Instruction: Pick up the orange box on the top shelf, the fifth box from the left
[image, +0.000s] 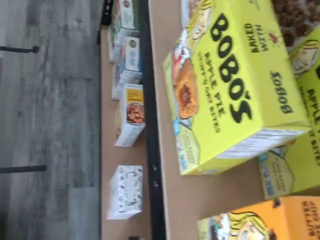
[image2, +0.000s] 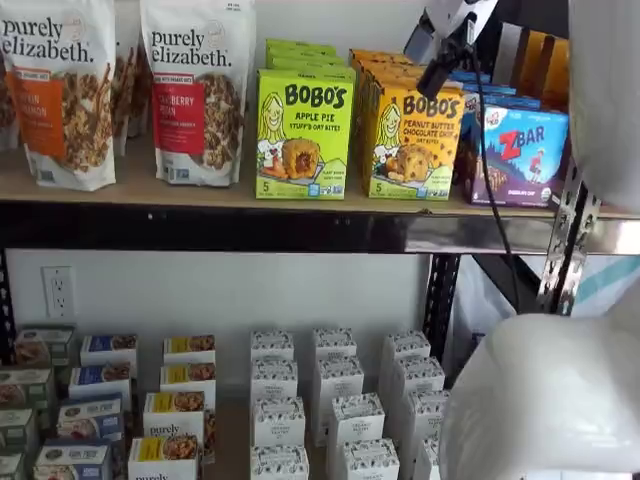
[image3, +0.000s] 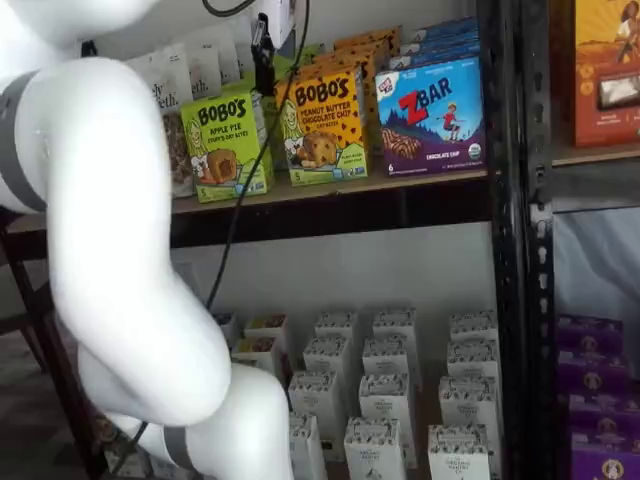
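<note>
The orange BOBO'S Peanut Butter Chocolate Chip box (image2: 415, 140) stands upright at the front of the top shelf (image2: 180, 190), between the lime-green Apple Pie box (image2: 303, 135) and the blue ZBar box (image2: 520, 150). It also shows in a shelf view (image3: 322, 125), and a corner of it shows in the wrist view (image: 270, 220). My gripper (image2: 437, 80) hangs in front of the orange box's upper edge, apart from it, and shows in both shelf views (image3: 264, 60). Only a dark finger and a cable are seen, with no gap to read. The wrist view is filled mostly by the green box (image: 235, 85).
Purely Elizabeth granola bags (image2: 195, 80) stand at the left of the top shelf. Several small white boxes (image2: 330, 390) fill the lower shelf. A dark steel upright (image3: 510, 250) stands right of the ZBar box (image3: 430, 115). My white arm (image3: 110, 250) covers the left foreground.
</note>
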